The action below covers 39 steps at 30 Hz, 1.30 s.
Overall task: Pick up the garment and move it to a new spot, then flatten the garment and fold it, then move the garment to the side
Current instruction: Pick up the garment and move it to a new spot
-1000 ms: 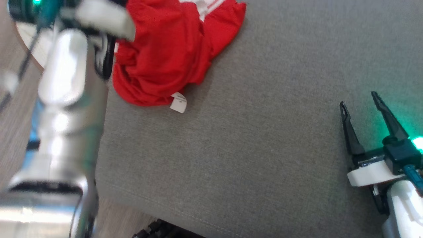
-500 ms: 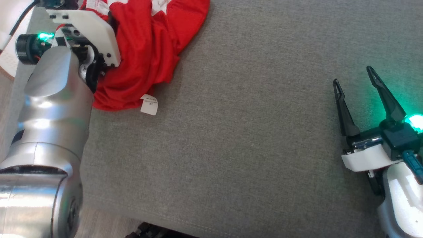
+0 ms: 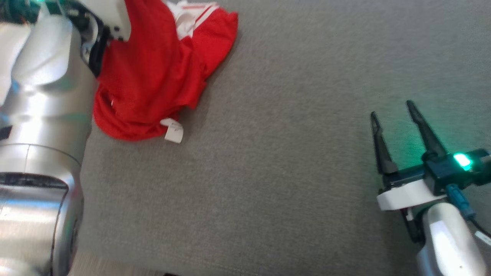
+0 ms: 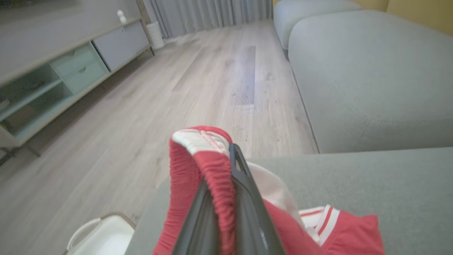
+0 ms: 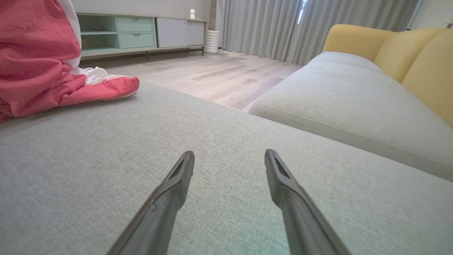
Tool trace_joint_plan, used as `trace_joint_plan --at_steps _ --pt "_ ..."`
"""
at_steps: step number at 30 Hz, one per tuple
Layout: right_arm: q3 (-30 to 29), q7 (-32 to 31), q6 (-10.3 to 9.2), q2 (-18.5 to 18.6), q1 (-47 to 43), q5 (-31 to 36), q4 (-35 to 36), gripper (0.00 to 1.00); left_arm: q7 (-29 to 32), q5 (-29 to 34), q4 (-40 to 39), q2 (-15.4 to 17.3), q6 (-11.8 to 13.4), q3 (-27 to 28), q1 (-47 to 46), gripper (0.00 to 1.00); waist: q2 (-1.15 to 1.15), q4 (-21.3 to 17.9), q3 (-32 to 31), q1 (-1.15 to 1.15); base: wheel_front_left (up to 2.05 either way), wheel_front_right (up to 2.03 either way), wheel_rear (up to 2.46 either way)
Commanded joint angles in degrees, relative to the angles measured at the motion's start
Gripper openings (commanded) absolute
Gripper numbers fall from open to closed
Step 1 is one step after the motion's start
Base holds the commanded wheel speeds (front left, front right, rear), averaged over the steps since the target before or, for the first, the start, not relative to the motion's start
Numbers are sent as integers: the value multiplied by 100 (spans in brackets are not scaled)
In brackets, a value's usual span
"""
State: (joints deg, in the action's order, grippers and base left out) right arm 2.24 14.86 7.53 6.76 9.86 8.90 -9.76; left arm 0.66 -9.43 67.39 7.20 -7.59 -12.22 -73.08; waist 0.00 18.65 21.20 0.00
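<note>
1. While your left tool [image 4: 223, 177] is pressed together, pinching the ribbed hem of the red garment [image 3: 153, 73], the cloth hangs raised at the far left corner of the grey cushion [image 3: 268, 172].
2. Its lower folds and white label [image 3: 172, 132] rest on the cushion.
3. Your right tool [image 3: 392, 109] is spread at the cushion's right side, empty.

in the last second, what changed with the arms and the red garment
The left gripper shut its jaws on the red garment at its ribbed edge and drew that part up. The lower folds and white tag still lie on the grey cushion. The right gripper stayed open, apart from the cloth.
</note>
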Motion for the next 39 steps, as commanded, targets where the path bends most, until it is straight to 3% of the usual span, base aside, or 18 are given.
trace_joint_plan --at_steps 1,10,15,19,24,32,39 --pt "147 14 -4 -82 -39 -70 133 100 -100 18 -277 328 13 -54 -297 0 0 -299 -404 0 0 0 0" --pt "135 14 -4 -373 -441 -247 13 100 41 -728 -1448 223 11 -1300 -564 0 0 -1342 -1468 0 0 0 0" --pt "202 14 -4 -386 -638 -800 18 100 332 -1368 -2277 429 11 -2020 -535 0 0 -2159 -1845 0 0 0 0" --pt "304 14 -4 -387 -722 -1018 87 100 401 -1761 -2674 550 11 -2223 -504 0 0 -2828 -1957 0 0 0 0" --pt "280 14 -4 -387 -764 -1201 223 100 283 -1961 -2844 392 10 -2396 -310 0 0 -3415 -1868 0 0 0 0" --pt "227 14 -4 -388 -716 -1434 317 100 -358 -2233 -2531 -67 11 -2751 1032 0 0 -3676 -1491 0 0 0 0" --pt "156 14 -4 -388 -667 -1561 315 100 -1422 -2321 -2263 -218 35 -3170 2783 0 0 -3398 -1198 0 0 0 0"
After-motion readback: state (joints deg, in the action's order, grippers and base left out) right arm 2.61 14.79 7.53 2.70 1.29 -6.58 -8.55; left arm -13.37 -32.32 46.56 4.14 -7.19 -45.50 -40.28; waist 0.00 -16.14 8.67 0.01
